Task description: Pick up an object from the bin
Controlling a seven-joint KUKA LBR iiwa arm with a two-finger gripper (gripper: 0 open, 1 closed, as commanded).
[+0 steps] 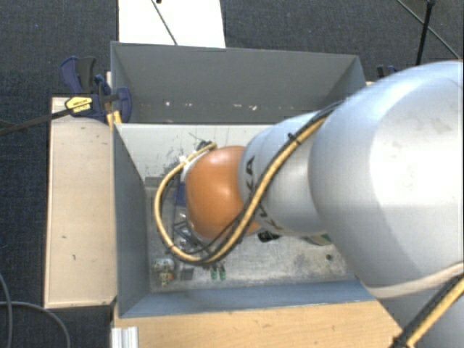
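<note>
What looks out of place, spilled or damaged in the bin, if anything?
Nothing stands out. A few small things lie loose on the floor of the bin, near the bin's lower left corner. The walls look whole. The arm and its orange cover hide much of the floor, so the rest cannot be judged.

No text could be read w/ certainty. Black lettering point(250, 170) stood on the silver arm point(377, 180), just beside its orange cover point(210, 194), but the yellow cable point(284, 158) crossed it. Only frags of chars showed, approx. one or two strokes, too partial to make out.
</note>
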